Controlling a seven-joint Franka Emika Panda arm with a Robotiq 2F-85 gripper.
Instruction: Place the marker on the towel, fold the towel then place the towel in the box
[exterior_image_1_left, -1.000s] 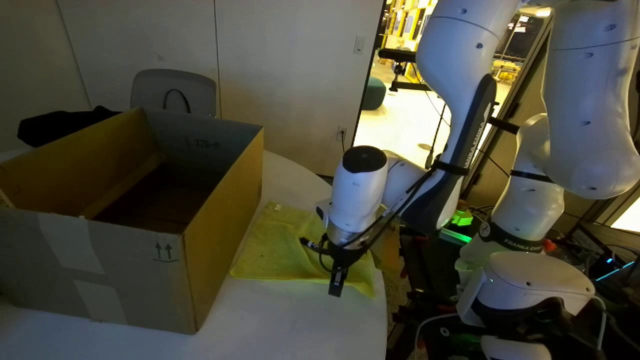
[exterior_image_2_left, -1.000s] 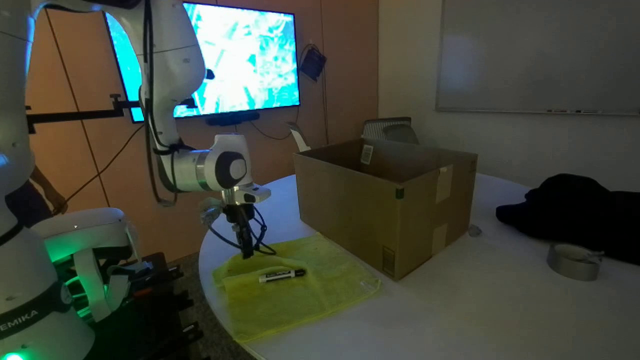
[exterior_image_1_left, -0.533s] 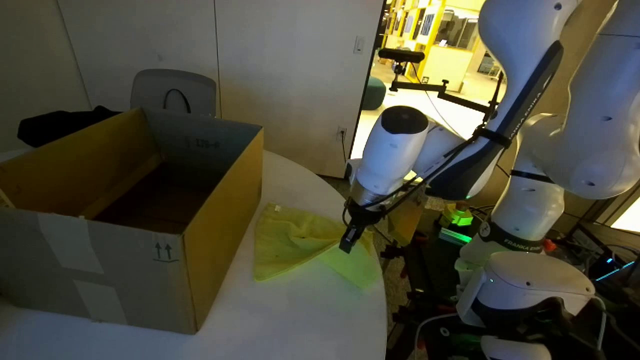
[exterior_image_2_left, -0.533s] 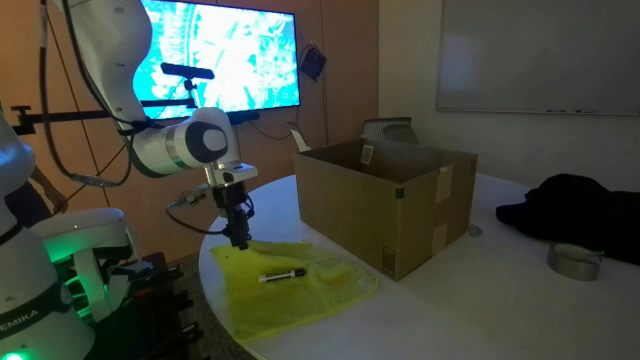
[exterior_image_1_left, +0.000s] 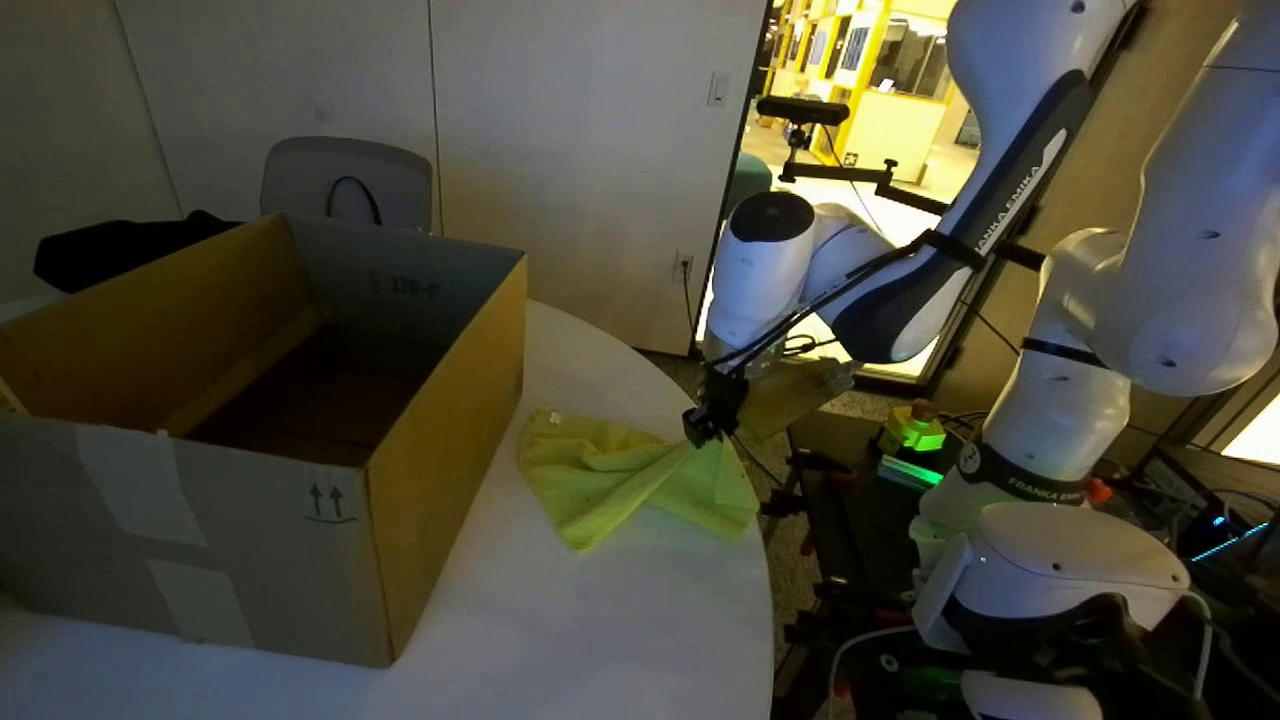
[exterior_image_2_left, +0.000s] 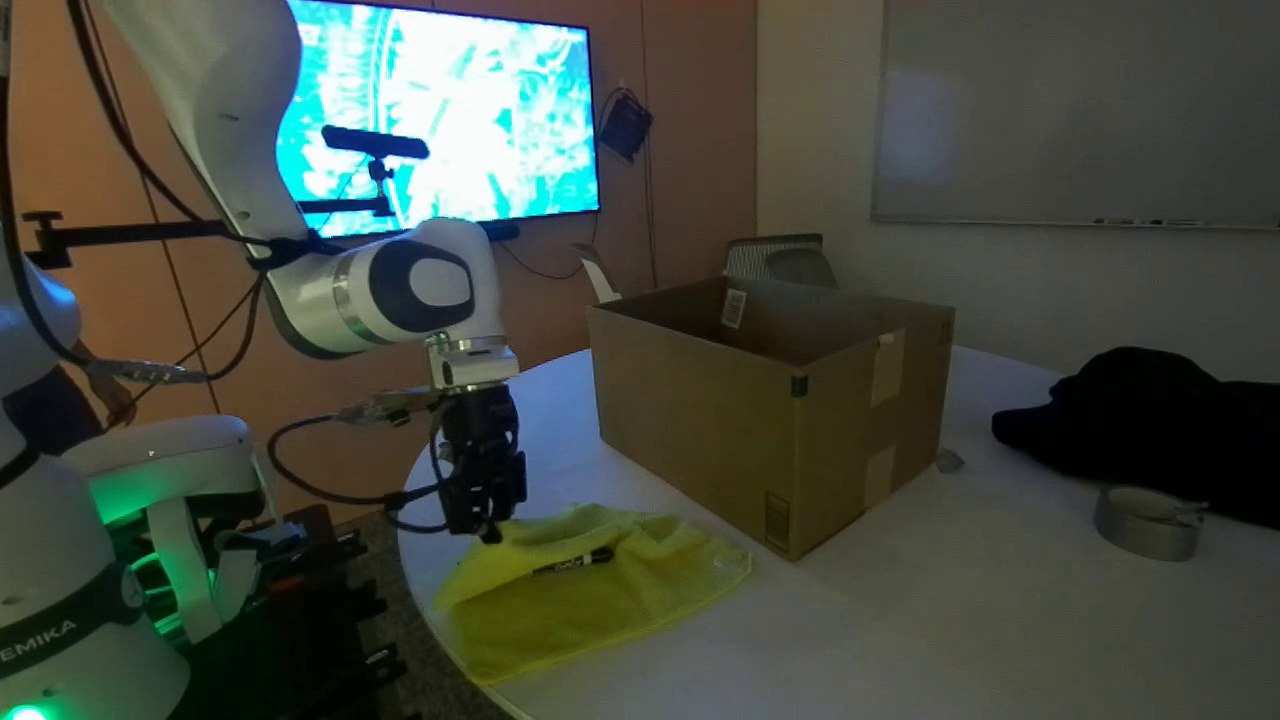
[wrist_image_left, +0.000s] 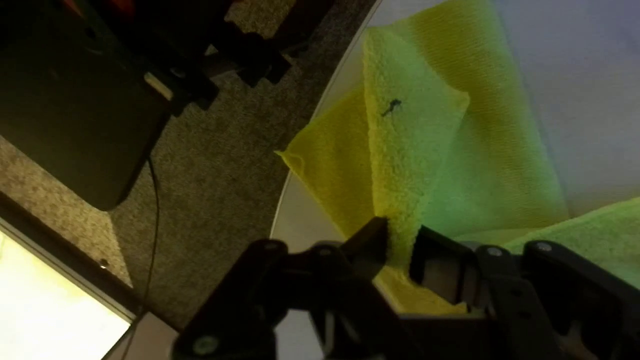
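The yellow towel (exterior_image_1_left: 600, 480) lies on the table, bunched and partly folded over itself; it also shows in an exterior view (exterior_image_2_left: 600, 615) and in the wrist view (wrist_image_left: 415, 125). My gripper (exterior_image_1_left: 703, 428) is shut on a gathered strip of towel, raised a little above the table near its edge. The gripper shows in an exterior view (exterior_image_2_left: 490, 532) and in the wrist view (wrist_image_left: 404, 235), with cloth between both fingers. The black-and-white marker (exterior_image_2_left: 575, 562) lies on the towel, its white end seemingly covered by a fold. The brown cardboard box (exterior_image_1_left: 250, 540), also in an exterior view (exterior_image_2_left: 700, 420), stands open beside the towel.
The round white table (exterior_image_2_left: 950, 630) ends close beside the towel and gripper. A tape roll (exterior_image_2_left: 1148, 525) and black cloth (exterior_image_2_left: 1150, 430) lie beyond the box. A camera on a stand arm (exterior_image_1_left: 803, 112) is behind the robot arm. A chair (exterior_image_1_left: 350, 185) stands behind the box.
My gripper has drawn the towel's held edge up and across, over toward the marker. The towel has gone from mostly flat to bunched. The marker's white end has become hidden. The box has not moved.
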